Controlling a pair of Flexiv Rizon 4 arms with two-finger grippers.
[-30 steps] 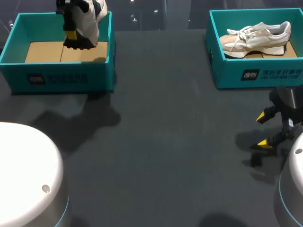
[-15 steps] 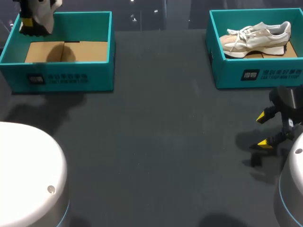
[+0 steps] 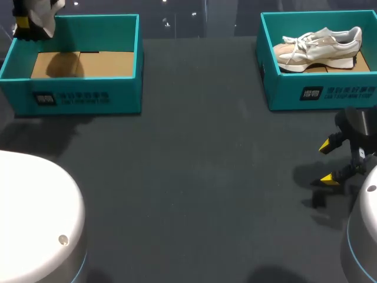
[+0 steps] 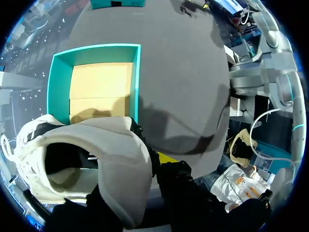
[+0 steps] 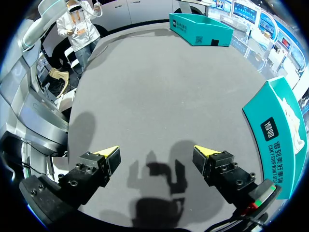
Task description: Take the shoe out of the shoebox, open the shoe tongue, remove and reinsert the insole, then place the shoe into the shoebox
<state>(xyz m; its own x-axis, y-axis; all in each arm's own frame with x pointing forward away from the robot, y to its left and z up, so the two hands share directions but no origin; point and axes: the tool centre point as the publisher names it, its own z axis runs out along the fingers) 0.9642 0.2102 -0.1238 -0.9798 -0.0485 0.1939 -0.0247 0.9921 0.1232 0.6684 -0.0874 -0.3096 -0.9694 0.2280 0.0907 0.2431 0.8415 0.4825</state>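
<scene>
Gripping the pale shoe [image 3: 44,10] by its heel collar, the left tool [image 3: 22,23] has carried it up and out of the left shoebox [image 3: 76,94]. A second ago the shoe hung over the right part of that box; now it sits above the box's far left corner, clear of the rim. The box is left empty, so the take-out step looks done. I judge the shoe next needs setting down on the bench [image 3: 194,177] in front of the box for the tongue work. Well to the right of the box, the right tool [image 5: 157,154] hangs over the bench, spread wide open, holding nothing and unmoved.
</scene>
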